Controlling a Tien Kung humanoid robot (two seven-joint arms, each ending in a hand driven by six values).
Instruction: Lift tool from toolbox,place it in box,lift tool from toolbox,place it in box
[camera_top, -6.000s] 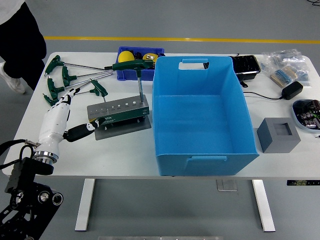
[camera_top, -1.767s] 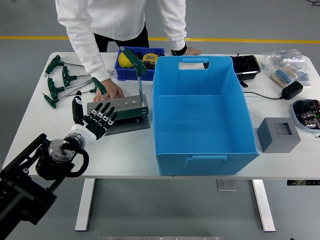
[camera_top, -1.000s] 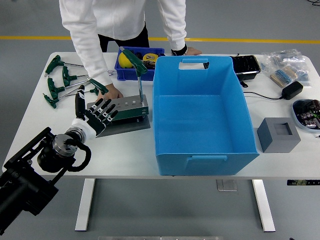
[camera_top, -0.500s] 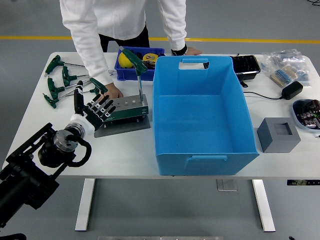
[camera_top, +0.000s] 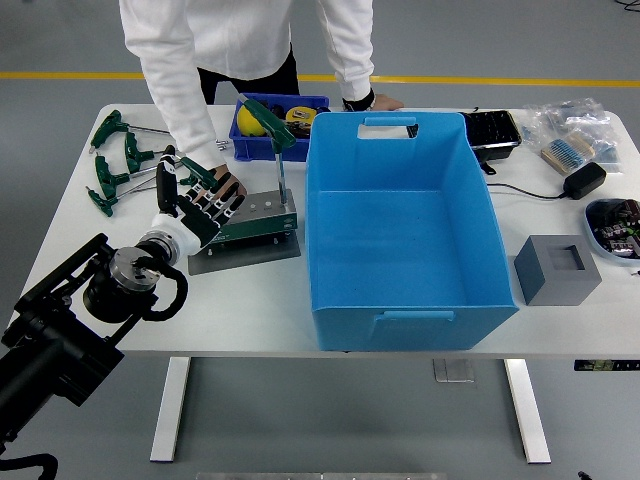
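- The robot's left hand (camera_top: 198, 203) hovers over the left end of the toolbox (camera_top: 245, 222), fingers half closed around the green handle of a T-handle wrench.
- One T-handle tool (camera_top: 274, 125) stands upright in the toolbox's right end, green handle on top.
- The large blue box (camera_top: 400, 240) sits just right of the toolbox on the white counter (camera_top: 260, 300).
- More green T-handle wrenches (camera_top: 120, 160) lie at the far left.
- A person in white leans in from the far side; one hand seems to rest behind the toolbox, mostly hidden by the robot's fingers.
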